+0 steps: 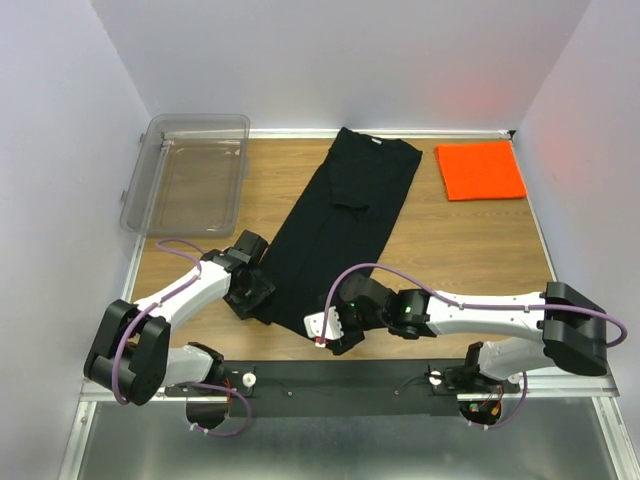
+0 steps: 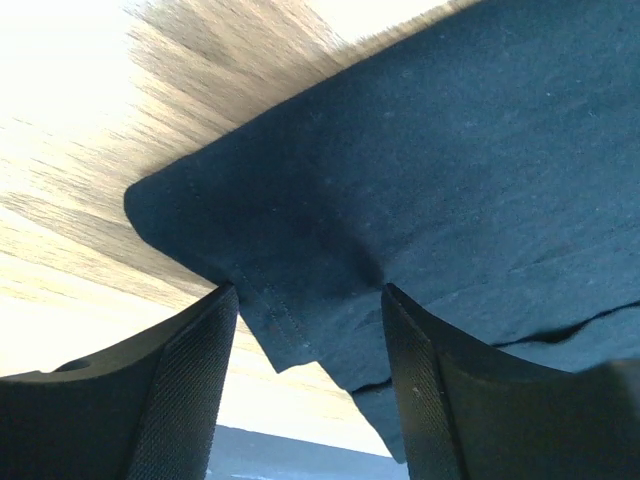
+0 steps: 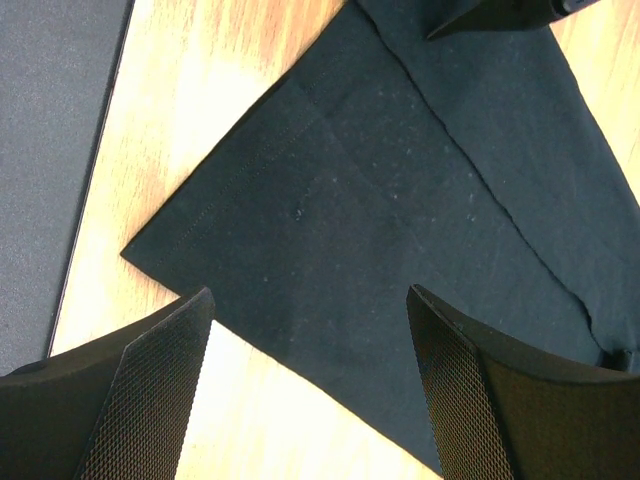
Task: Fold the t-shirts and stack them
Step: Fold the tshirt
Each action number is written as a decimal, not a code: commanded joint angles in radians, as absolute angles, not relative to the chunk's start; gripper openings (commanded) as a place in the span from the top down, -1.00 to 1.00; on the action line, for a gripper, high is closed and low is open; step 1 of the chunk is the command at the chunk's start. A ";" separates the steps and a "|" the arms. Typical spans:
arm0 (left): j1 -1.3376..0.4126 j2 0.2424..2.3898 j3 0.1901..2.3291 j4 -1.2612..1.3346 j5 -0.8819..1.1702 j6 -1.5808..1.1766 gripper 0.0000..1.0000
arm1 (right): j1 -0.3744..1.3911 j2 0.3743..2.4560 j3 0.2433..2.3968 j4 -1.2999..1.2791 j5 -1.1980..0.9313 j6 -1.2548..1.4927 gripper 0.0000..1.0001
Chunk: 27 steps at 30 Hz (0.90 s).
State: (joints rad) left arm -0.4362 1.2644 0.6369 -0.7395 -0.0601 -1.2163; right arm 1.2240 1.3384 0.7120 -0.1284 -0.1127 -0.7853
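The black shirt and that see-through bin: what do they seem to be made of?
The black shirt looks like soft matte knit cloth, maybe cotton: it has a stitched hem and flecks of lint. The bin looks like clear, glossy hard plastic: the wooden table shows through its walls.

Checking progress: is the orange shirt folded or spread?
Folded: the orange shirt lies as a compact rectangle, no sleeves showing.

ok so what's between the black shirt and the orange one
Nothing but a bare strip of wooden table separates the black shirt from the folded orange shirt, as the top external view shows.
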 commanded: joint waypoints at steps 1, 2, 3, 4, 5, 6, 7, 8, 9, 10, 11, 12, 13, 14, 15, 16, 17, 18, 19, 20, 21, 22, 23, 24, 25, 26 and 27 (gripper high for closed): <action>-0.449 1.253 0.640 -0.750 -0.098 -1.252 -0.40 | 1.223 1.338 0.719 -0.118 -0.110 -0.770 -0.70; -0.449 1.247 0.646 -0.756 -0.106 -1.252 -0.43 | 1.221 1.341 0.721 -0.118 -0.109 -0.769 -0.71; -0.449 1.244 0.661 -0.770 -0.116 -1.252 -0.47 | 1.221 1.342 0.722 -0.118 -0.107 -0.769 -0.71; -0.449 1.247 0.670 -0.782 -0.136 -1.252 -0.48 | 1.221 1.344 0.724 -0.118 -0.107 -0.764 -0.71; -0.448 1.252 0.681 -0.798 -0.143 -1.249 -0.52 | 1.221 1.344 0.726 -0.120 -0.107 -0.761 -0.71; -0.448 1.250 0.701 -0.823 -0.143 -1.247 -0.53 | 1.221 1.342 0.726 -0.120 -0.107 -0.761 -0.71; -0.448 1.244 0.710 -0.840 -0.135 -1.247 -0.53 | 1.221 1.341 0.726 -0.118 -0.107 -0.759 -0.71; -0.449 1.236 0.727 -0.877 -0.132 -1.243 -0.55 | 1.221 1.336 0.721 -0.118 -0.115 -0.761 -0.71; -0.449 1.227 0.733 -0.896 -0.127 -1.243 -0.55 | 1.220 1.332 0.718 -0.121 -0.123 -0.764 -0.71; -0.449 1.217 0.735 -0.911 -0.133 -1.246 -0.55 | 1.221 1.328 0.715 -0.123 -0.135 -0.768 -0.71; -0.451 1.186 0.729 -0.932 -0.133 -1.246 -0.55 | 1.221 1.322 0.710 -0.132 -0.168 -0.779 -0.71; -0.451 1.175 0.720 -0.942 -0.130 -1.250 -0.55 | 1.221 1.321 0.709 -0.138 -0.185 -0.784 -0.71; -0.451 1.160 0.707 -0.942 -0.111 -1.252 -0.55 | 1.221 1.321 0.710 -0.144 -0.201 -0.787 -0.71; -0.456 1.160 0.697 -0.936 -0.098 -1.253 -0.54 | 1.221 1.327 0.712 -0.152 -0.215 -0.791 -0.71; -0.472 1.163 0.692 -0.933 -0.095 -1.267 -0.54 | 1.221 1.333 0.712 -0.155 -0.230 -0.796 -0.71; -0.480 1.184 0.692 -0.933 -0.101 -1.281 -0.54 | 1.221 1.338 0.712 -0.158 -0.235 -0.799 -0.71; -0.486 1.198 0.692 -0.928 -0.103 -1.285 -0.54 | 1.221 1.347 0.715 -0.160 -0.233 -0.802 -0.71; -0.492 1.227 0.687 -0.917 -0.101 -1.290 -0.54 | 1.221 1.377 0.724 -0.160 -0.218 -0.802 -0.70; -0.498 1.227 0.686 -0.910 -0.104 -1.290 -0.54 | 1.221 1.393 0.732 -0.160 -0.206 -0.796 -0.69; -0.503 1.248 0.683 -0.905 -0.107 -1.301 -0.54 | 1.221 1.411 0.742 -0.161 -0.193 -0.775 -0.68; -0.509 1.258 0.677 -0.887 -0.107 -1.302 -0.53 | 1.223 1.433 0.755 -0.164 -0.195 -0.767 -0.67; -0.512 1.265 0.672 -0.879 -0.112 -1.305 -0.53 | 1.223 1.442 0.759 -0.166 -0.202 -0.761 -0.66; -0.514 1.281 0.666 -0.873 -0.115 -1.308 -0.53 | 1.224 1.446 0.761 -0.167 -0.210 -0.746 -0.66; -0.514 1.287 0.663 -0.865 -0.118 -1.312 -0.53 | 1.232 1.459 0.771 -0.167 -0.218 -0.736 -0.65; -0.521 1.301 0.666 -0.868 -0.126 -1.319 -0.52 | 1.235 1.466 0.776 -0.167 -0.221 -0.726 -0.64; -0.525 1.305 0.670 -0.868 -0.132 -1.319 -0.52 | 1.239 1.474 0.781 -0.167 -0.221 -0.709 -0.64; -0.526 1.308 0.673 -0.870 -0.135 -1.325 -0.52 | 1.247 1.483 0.785 -0.170 -0.218 -0.704 -0.64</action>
